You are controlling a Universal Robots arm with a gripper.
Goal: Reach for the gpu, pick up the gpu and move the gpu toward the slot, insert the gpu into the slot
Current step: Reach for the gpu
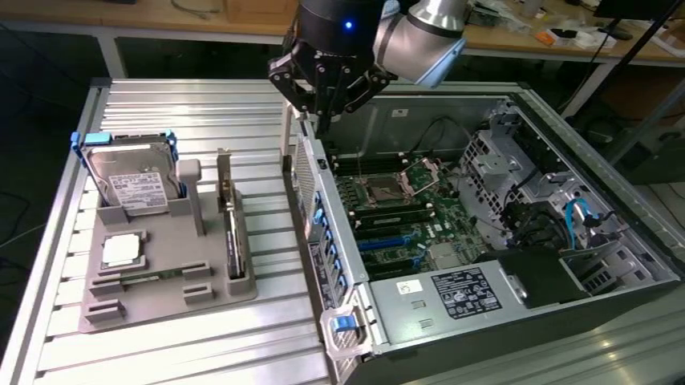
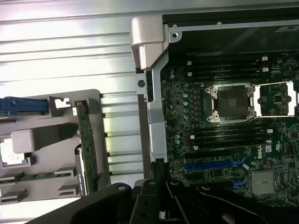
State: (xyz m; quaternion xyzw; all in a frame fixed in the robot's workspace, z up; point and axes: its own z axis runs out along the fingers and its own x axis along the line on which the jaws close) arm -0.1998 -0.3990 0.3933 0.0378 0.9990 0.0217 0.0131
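Observation:
The gpu [image 1: 231, 233] stands on edge in a groove of the grey holder tray [image 1: 160, 309], its silver bracket end toward the back. In the wrist view the gpu [image 2: 87, 149] shows its green board edge. The slot [image 1: 383, 241] is a long blue connector on the green motherboard inside the open computer case; the wrist view has the slot [image 2: 210, 165] near the gripper's dark fingers. My gripper [image 1: 323, 112] hangs above the case's rear wall, to the exterior view's right of the gpu and well apart from it. The gripper [image 2: 161, 176] is shut on nothing.
A silver hard drive [image 1: 134, 180] with blue clips stands at the tray's back, and a square CPU chip [image 1: 121, 250] lies near its front. The case's upright rear wall [image 1: 321, 233] stands between tray and motherboard. Black memory slots [image 2: 224, 135] flank the CPU socket [image 2: 232, 102].

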